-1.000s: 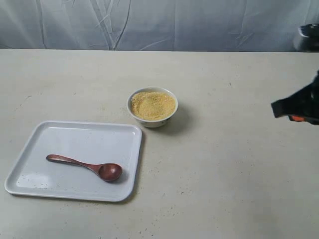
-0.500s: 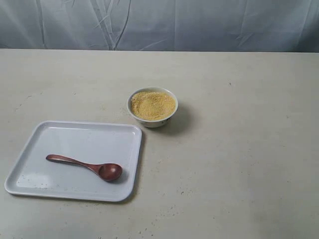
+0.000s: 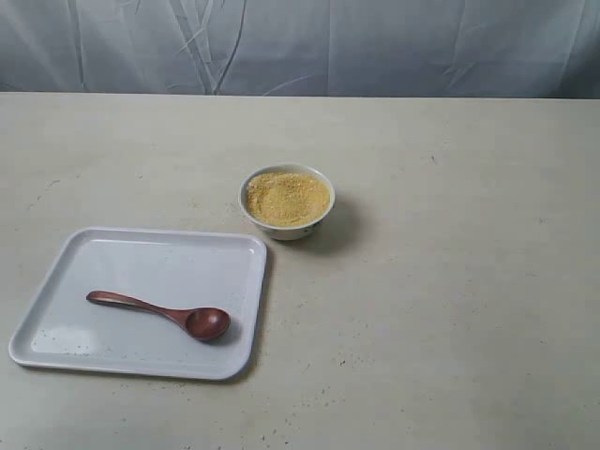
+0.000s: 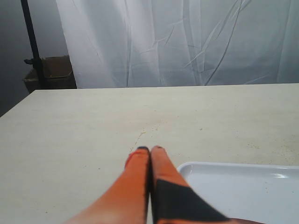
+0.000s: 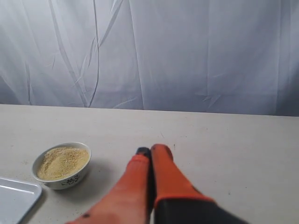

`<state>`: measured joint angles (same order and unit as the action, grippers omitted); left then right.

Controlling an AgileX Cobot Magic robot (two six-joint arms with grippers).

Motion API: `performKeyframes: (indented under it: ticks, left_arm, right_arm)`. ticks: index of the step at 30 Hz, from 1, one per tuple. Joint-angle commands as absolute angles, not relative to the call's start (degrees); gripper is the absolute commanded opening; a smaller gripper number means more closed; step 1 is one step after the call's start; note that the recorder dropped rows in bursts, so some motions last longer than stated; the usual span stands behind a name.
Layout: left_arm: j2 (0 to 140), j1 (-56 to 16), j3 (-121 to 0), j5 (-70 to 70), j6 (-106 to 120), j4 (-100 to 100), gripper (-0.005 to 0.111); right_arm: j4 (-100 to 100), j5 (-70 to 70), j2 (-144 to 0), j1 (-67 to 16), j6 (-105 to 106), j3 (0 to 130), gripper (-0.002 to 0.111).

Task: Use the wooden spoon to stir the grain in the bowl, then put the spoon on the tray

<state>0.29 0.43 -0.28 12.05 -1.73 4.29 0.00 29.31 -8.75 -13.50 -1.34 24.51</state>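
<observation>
The dark reddish-brown wooden spoon (image 3: 164,312) lies flat on the white tray (image 3: 103,262) at the front left of the table. The small white bowl (image 3: 287,225) stands just past the tray's far right corner, filled with yellow grain (image 3: 287,198). No arm shows in the exterior view. My left gripper (image 4: 150,149) is shut and empty, its orange fingers pressed together beside a corner of the tray (image 4: 243,186). My right gripper (image 5: 150,150) is shut and empty too, held well away from the bowl (image 5: 63,179) and its grain (image 5: 62,162).
A wide pale table (image 3: 450,309) carries everything, with a wrinkled white curtain (image 3: 300,42) along its far edge. Off the table's end, a dark stand and a brown box (image 4: 51,72) show in the left wrist view.
The right arm, visible at the right edge of the exterior view one second ago, has drawn out of that view. Spoon, tray and bowl have not moved.
</observation>
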Motion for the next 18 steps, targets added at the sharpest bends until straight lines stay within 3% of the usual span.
performKeyframes:
  ticks: [1, 8, 18]
  left_arm:
    - [0.0, 0.5, 0.0, 11.8, -1.9, 4.1, 0.000]
    - [0.0, 0.5, 0.0, 11.8, -1.9, 4.1, 0.000]
    - [0.0, 0.5, 0.0, 11.8, -1.9, 4.1, 0.000]
  right_arm:
    - [-0.4, 28.3, -8.5, -13.1, -1.5, 24.4, 0.000]
    - [0.5, 28.3, -3.3, -2.0, -1.5, 24.4, 0.000]
    - [2.1, 27.7, -3.2, -1.7, -1.5, 22.1, 0.000]
